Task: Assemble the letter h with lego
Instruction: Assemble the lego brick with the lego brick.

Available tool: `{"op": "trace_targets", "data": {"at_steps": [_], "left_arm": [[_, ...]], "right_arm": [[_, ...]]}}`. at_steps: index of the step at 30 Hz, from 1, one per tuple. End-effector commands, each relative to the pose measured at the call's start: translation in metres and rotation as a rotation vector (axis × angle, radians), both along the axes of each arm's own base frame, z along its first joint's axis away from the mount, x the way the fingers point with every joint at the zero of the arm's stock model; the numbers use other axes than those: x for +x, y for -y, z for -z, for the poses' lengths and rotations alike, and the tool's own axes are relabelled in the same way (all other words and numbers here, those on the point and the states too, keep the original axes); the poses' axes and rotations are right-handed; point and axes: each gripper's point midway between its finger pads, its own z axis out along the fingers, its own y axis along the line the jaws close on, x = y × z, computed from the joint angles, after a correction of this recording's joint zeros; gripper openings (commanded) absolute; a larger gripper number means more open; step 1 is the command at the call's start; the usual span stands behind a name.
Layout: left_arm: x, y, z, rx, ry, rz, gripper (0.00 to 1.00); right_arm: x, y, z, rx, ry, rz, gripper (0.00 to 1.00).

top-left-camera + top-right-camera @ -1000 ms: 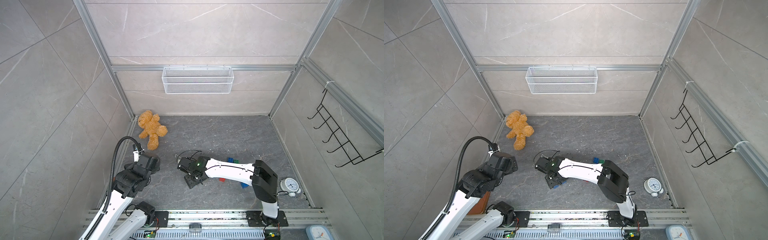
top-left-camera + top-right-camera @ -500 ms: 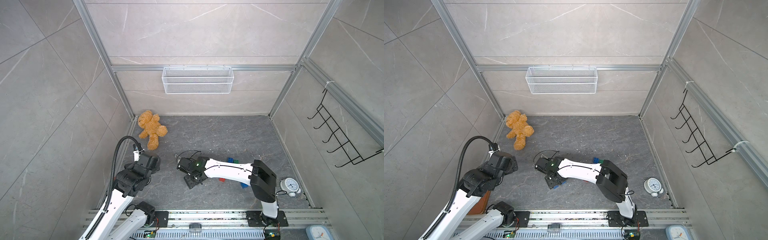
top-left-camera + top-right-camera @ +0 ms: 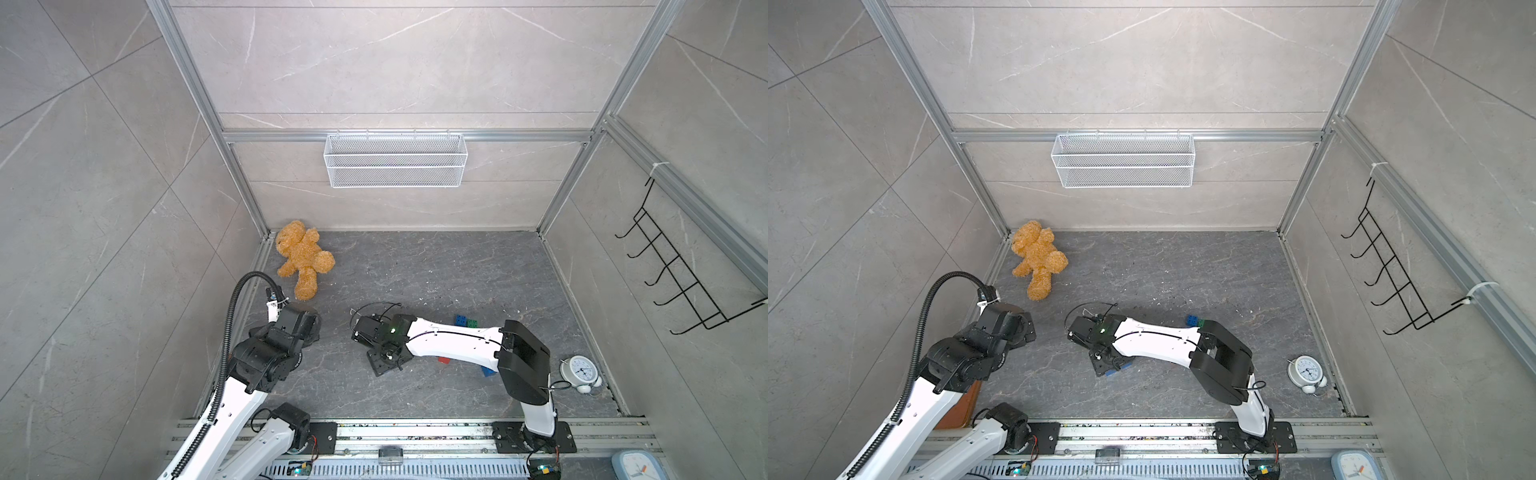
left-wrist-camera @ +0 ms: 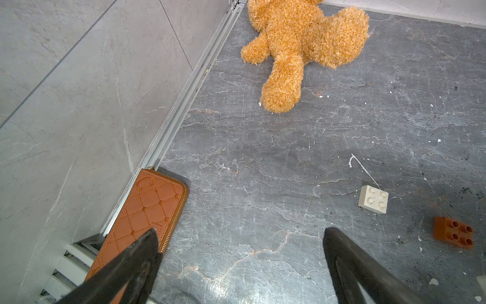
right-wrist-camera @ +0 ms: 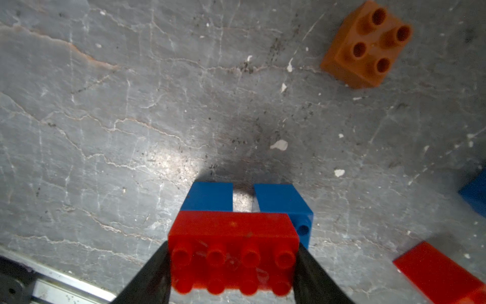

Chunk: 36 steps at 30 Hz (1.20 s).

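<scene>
Right gripper (image 5: 232, 259) clamped on a long red brick (image 5: 232, 229), one black finger (image 5: 147, 279) at each short end, studs turned toward the wrist camera. Directly against the far face of this brick, two blue bricks (image 5: 209, 196), side by side with a narrow gap between them, down at the grey floor (image 5: 131, 105); joined to the red one or only touching it, not possible to tell.

Away from this claw: a brown square brick (image 5: 368, 44) alone on the floor, well apart from the held piece. A second red brick (image 5: 436, 273) and a further blue brick (image 5: 476, 197) off to one side, both cut by the frame edge. In a top view, a bit of blue (image 3: 1119, 368) just under the right claw, near the middle of the floor. A small blue brick (image 3: 460, 321) and a green brick (image 3: 472, 322) touching each other behind the white forearm.

Left gripper (image 4: 239, 237) spread wide, nothing between its fingers, above the floor near the left wall. Ahead of it a white square brick (image 4: 373, 198) and, near that, the brown square brick, both apart from the fingers. Teddy bear (image 4: 297, 39) in the far corner; brown quilted wallet (image 4: 147, 210) along the wall rail, partly behind one finger. Alarm clock (image 3: 579, 370) by the right wall.
</scene>
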Motion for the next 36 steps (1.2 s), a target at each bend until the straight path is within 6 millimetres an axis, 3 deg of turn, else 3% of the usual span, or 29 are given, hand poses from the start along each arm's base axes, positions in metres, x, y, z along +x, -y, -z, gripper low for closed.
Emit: {"op": "trace_targets", "data": {"at_steps": [1,4,8,17,29,32,36], "left_arm": [[0.002,0.001,-0.003,-0.002,0.01,0.01,0.99],[0.002,0.001,-0.003,-0.002,0.01,0.011,0.99],[0.002,0.002,-0.003,-0.005,0.009,0.015,0.99],[0.003,0.004,-0.001,-0.008,-0.001,0.027,0.99],[0.005,0.007,0.002,-0.008,-0.013,0.034,0.99],[0.005,0.007,0.003,-0.006,-0.019,0.036,0.99],[0.006,0.008,0.004,-0.006,-0.026,0.038,0.99]], "right_arm": [[0.008,0.02,0.004,-0.087,-0.005,0.167,0.0],[0.015,0.018,-0.012,-0.087,0.02,0.243,0.0],[0.024,0.02,-0.017,-0.128,0.043,0.307,0.0],[0.023,0.012,0.005,-0.107,-0.008,0.347,0.0],[0.023,0.008,0.013,-0.077,-0.028,0.358,0.01],[0.023,0.008,0.012,-0.072,-0.03,0.361,0.08],[0.021,0.006,0.012,-0.052,-0.043,0.354,0.3]]}}
